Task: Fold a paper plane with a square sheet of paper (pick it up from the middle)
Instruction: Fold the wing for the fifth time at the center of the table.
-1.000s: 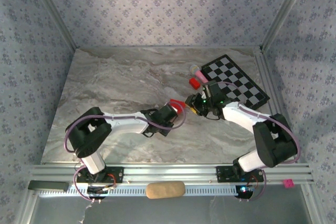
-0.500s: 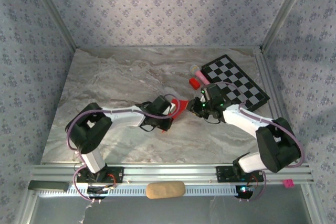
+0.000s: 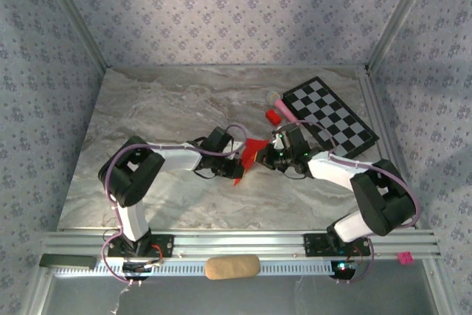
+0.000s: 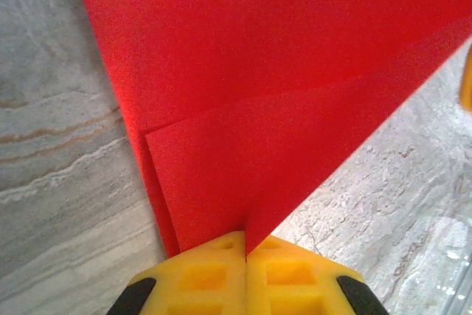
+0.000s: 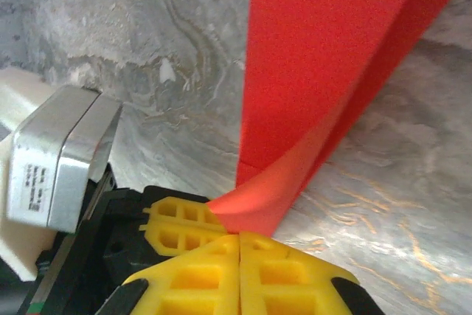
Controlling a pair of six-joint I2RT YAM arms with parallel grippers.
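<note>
Where the paper is: the red paper is near the middle of the desk, between the two arms.
How it looks: bright red and plain, folded over so one layer lies on another, with a slanted edge.
Left end effector: its yellow tips are pinched tight on a folded corner of the paper.
Right end effector: pinched tight on the other end, where the paper curls.
Hard to see: both wrist views cut off the paper's full shape.
</note>
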